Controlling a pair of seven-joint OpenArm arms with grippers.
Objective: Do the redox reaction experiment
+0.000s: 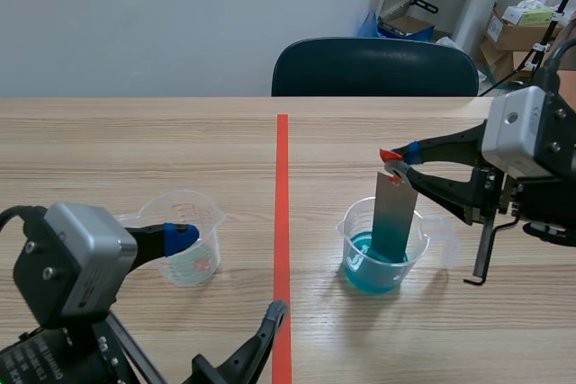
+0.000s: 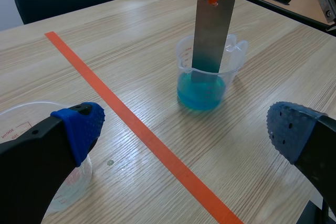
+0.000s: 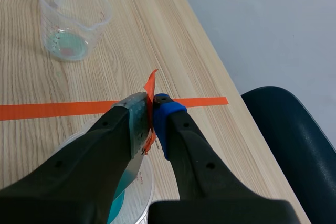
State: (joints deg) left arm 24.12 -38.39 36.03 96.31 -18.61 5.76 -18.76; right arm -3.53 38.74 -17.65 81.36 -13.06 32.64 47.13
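**Q:** Item one, the right gripper?
**A:** My right gripper is clenched on the orange-red tab at the top of a metal strip. The strip hangs upright from it.

**Q:** Where does the strip end?
**A:** Its lower end is inside the beaker of blue liquid and reaches the liquid. That beaker stands under my right fingers, at three o'clock of the tape line.

**Q:** Item two, the left gripper?
**A:** My left gripper is released, with the fingers wide apart and nothing between them. The beaker of blue liquid sits ahead and to the right of it at about two o'clock, well apart.

**Q:** Anything nearer to it?
**A:** A second beaker, clear, with red markings and a faint greenish film on its bottom. One blue pad is just beside its rim.

**Q:** Overall layout?
**A:** On the table, the second beaker lies at nine o'clock of the blue one, with the tape line between them. A dark chair stands at twelve o'clock, beyond the far edge.
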